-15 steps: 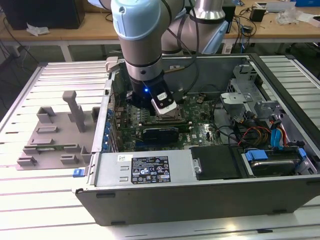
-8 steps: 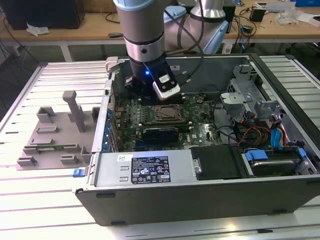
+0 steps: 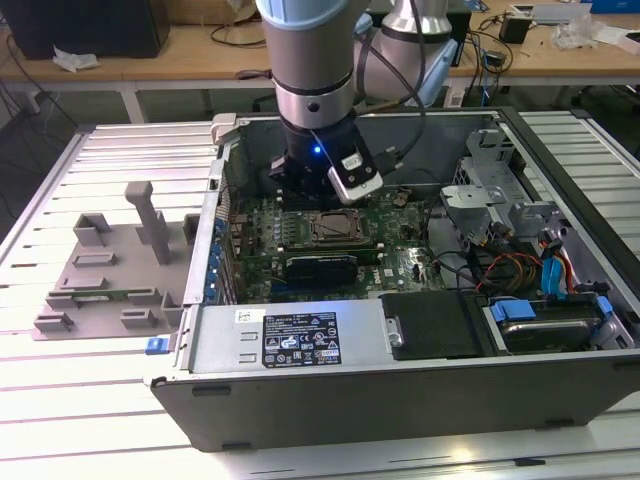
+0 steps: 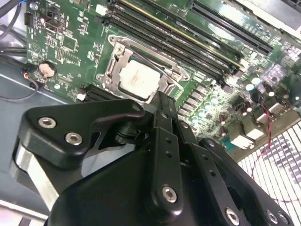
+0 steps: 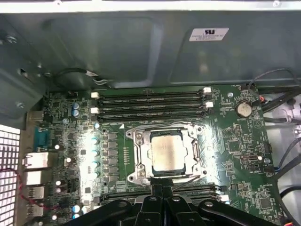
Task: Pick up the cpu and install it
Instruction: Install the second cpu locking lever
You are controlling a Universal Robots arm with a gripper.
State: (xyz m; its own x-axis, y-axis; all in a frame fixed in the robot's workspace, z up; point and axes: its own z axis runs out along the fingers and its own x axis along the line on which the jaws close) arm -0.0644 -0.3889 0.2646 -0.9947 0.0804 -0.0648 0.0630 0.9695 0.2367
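In the exterior view we see an open computer case (image 3: 400, 330) lying on a table of pale metal slats (image 3: 60, 400), with wooden benches (image 3: 180, 50) strewn with cables behind it. A grey plastic tray (image 3: 110, 270) of blocks and slots sits on the slats at the exterior view's left, just beside the case. The arm (image 3: 310, 70) reaches down into the case, and its gripper (image 3: 300, 185) hangs close over the green motherboard (image 3: 330, 245), just behind the square socket frame (image 3: 338, 230); a blue light glows on the wrist. Red, orange and blue cables lie in the case at the exterior view's right. In the second wrist view we look past the black gripper (image 4: 160, 101), whose fingers (image 4: 162, 141) are drawn together into one narrow tip with nothing between them. Just beyond that tip the cpu (image 4: 138, 80) lies flat in the socket frame (image 4: 110, 66), its pale metal top showing. In the first wrist view we see the cpu (image 5: 168, 153) seated square in the socket frame (image 5: 136, 155), the memory slots (image 5: 150, 106) lined up alongside it, the grey case wall (image 5: 117, 47) behind, and the closed gripper tip (image 5: 162, 190) just clear of the frame's edge.
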